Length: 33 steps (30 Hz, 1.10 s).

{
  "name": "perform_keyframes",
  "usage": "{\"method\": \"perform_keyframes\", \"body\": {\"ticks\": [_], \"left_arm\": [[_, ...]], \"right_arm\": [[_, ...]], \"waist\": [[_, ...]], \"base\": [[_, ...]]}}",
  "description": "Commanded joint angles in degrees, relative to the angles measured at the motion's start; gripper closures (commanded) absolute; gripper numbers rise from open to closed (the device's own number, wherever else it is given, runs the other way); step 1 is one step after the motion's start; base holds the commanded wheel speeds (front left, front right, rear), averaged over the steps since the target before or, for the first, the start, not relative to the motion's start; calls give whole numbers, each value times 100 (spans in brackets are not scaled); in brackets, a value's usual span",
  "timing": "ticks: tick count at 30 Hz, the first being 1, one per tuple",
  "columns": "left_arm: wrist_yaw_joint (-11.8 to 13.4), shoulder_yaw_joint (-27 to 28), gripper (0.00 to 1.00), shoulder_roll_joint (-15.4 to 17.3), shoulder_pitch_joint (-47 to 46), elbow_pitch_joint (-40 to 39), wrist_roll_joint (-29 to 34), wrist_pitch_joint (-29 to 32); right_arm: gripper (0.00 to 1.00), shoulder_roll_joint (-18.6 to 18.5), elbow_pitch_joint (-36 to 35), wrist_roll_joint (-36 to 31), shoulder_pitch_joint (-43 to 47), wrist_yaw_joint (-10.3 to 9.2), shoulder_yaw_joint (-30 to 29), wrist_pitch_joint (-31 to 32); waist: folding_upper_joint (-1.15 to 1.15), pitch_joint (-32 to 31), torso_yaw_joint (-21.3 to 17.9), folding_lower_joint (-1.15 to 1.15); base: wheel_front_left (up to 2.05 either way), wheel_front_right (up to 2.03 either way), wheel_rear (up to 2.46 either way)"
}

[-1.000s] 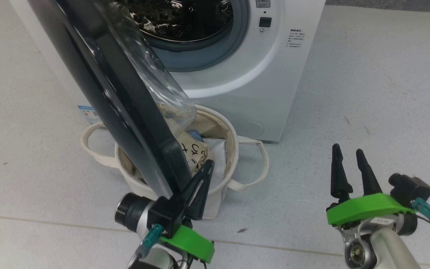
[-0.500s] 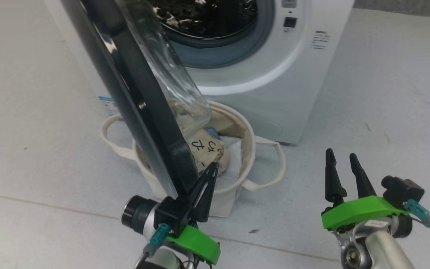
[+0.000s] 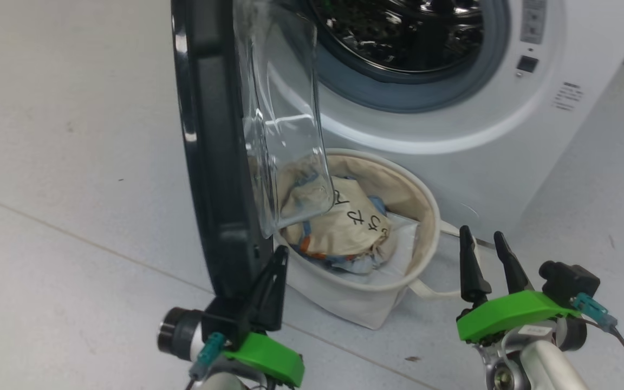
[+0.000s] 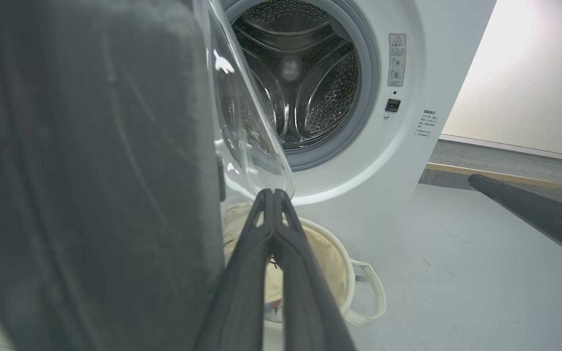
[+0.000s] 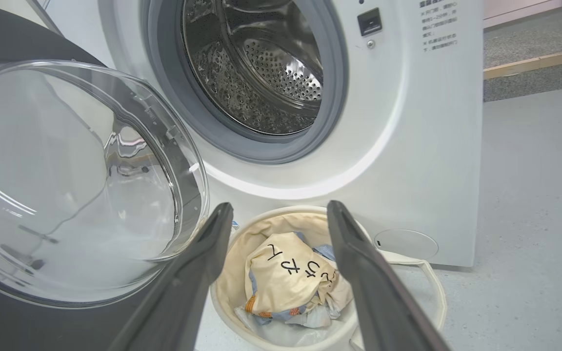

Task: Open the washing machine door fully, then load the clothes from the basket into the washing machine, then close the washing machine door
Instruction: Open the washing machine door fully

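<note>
The washing machine door (image 3: 209,162), a big round one with a glossy black rim, stands swung out from the white front-loading washing machine (image 3: 453,157) and roughly edge-on to your head camera. I judge it only part-way open, not fully. Its bulging clear glass bowl (image 3: 285,135) overhangs the left side of the basket (image 3: 339,300), a small cream canvas tub sitting on the grey floor (image 3: 73,135) just in front of the machine, below the open steel drum (image 3: 398,32). The clothes (image 3: 344,227), a cream bundle with black handwritten marks over blue printed cloth, lie inside it, partly under the bowl. Your left end effector (image 3: 281,254) has its two dark fingers pressed together on nothing and lies against the door's lower inner edge, apparently to push it. Your right end effector (image 3: 481,234) hovers with fingers spread wide and empty, near the basket's right handle. Watch the push: closed fingers on a glossy curved rim may slide off, and the door could swing back. If the door is left as it is, the bowl will block a straight reach, and the right arm could strike the glass or tip the soft-sided basket.
</note>
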Motion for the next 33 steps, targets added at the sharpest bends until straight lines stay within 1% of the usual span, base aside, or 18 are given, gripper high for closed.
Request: {"method": "perform_keyframes", "body": {"ticks": [1,3,8,10,12,17,23,25,33], "left_arm": [[122,407,100,92,-130,-202,-56,-27],[158,495,100,92,-124,-200,-87,-27],[302,946,100,163,-182,-59,-38,-27],[308,1113,100,206,-206,6,-56,-27],[283,1255,100,299,-250,98,-55,-27],[349,1724,100,548,-407,247,-78,-27],[334,2264,100,787,-552,398,-196,-27],[283,2404,100,853,-605,475,-242,-27],[152,2765,100,1062,-979,1025,-341,-27]], "right_arm": [[0,45,-145,24,-138,2,180,-71],[0,45,-140,36,-132,2,196,-71],[0,46,-101,80,-159,2,308,-71],[0,46,-95,108,-180,2,345,-71],[0,46,-83,128,-188,2,361,-71],[0,46,-8,112,-154,2,305,-71],[0,46,104,-27,-114,2,284,-71],[0,46,109,-45,-119,2,291,-71],[0,46,154,-122,-136,2,412,-71]], "waist": [[0,-58,212,0],[0,-64,250,0],[0,-72,306,0],[0,-74,295,0],[0,-78,279,0],[0,-77,268,0],[0,-72,325,0],[0,-62,344,0],[0,70,435,0]], "base": [[0,0,0],[0,0,0],[0,0,0],[0,0,0],[0,0,0],[0,0,0],[0,0,0],[0,0,0],[0,0,0]]}}
